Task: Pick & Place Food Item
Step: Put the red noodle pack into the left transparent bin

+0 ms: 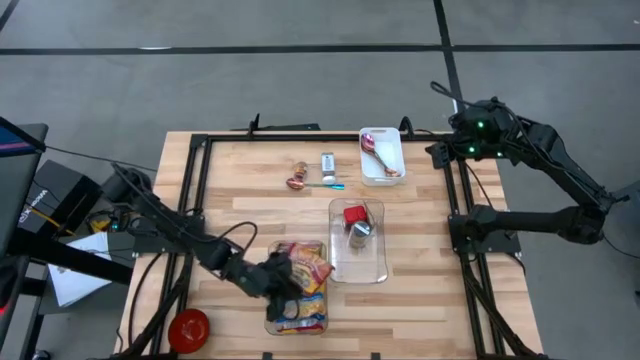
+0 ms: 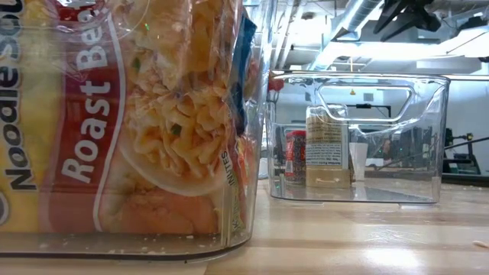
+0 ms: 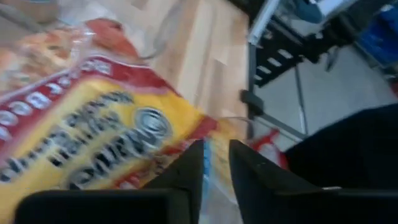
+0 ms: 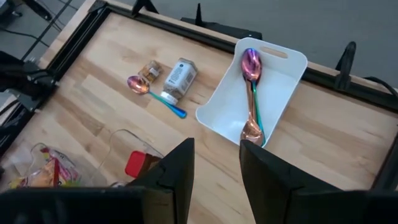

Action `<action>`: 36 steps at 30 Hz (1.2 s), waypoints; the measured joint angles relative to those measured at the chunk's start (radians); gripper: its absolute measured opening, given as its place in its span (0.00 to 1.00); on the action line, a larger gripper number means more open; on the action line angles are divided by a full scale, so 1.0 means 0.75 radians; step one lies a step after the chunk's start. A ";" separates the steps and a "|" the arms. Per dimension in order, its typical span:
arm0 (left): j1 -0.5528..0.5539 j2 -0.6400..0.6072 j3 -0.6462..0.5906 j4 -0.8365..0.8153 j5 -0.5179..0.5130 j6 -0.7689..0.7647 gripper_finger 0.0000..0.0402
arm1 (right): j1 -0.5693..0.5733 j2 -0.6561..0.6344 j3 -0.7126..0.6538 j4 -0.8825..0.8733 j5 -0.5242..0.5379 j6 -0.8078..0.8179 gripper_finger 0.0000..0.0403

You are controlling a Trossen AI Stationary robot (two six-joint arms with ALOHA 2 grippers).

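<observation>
A yellow and red noodle packet (image 3: 93, 118) lies in a clear bin (image 1: 297, 318) near the table's front edge. In the low view the packet (image 2: 130, 122) stands behind the bin's wall (image 2: 237, 229). My left gripper (image 1: 283, 283) reaches into this bin from the left. Its fingers stand a narrow gap apart (image 3: 216, 152) at the packet's end edge. My right gripper (image 1: 440, 152) hangs open high over the far right corner, with nothing between its fingers (image 4: 216, 152). My left gripper's fingers (image 3: 194, 163) stand narrowly apart on either side of the packet's end edge (image 3: 210, 163). They slant down from the table's left. I cannot tell whether they touch the edge. The packet lies in the bin.
A second clear bin (image 1: 357, 268) at mid-table holds a red-lidded jar (image 1: 353, 214) and a can (image 1: 360, 233). A white tray (image 1: 390, 140) at the back holds spoons. A spoon (image 4: 155, 93), a spice jar (image 4: 177, 76) and a small wrapped item (image 4: 149, 70) lie on the wood. A red round object (image 1: 188, 328) sits at the front left.
</observation>
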 joint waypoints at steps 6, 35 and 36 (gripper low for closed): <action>-0.030 -0.117 0.000 0.014 -0.020 0.057 0.30 | 0.034 0.000 0.000 0.006 0.001 0.005 0.30; 0.396 -0.003 -0.001 -0.303 0.123 0.613 0.05 | 0.071 0.001 0.000 0.026 0.131 0.059 0.30; 0.386 -0.002 -0.001 -0.336 0.123 0.599 0.04 | 0.071 0.001 0.000 0.025 0.131 0.055 0.30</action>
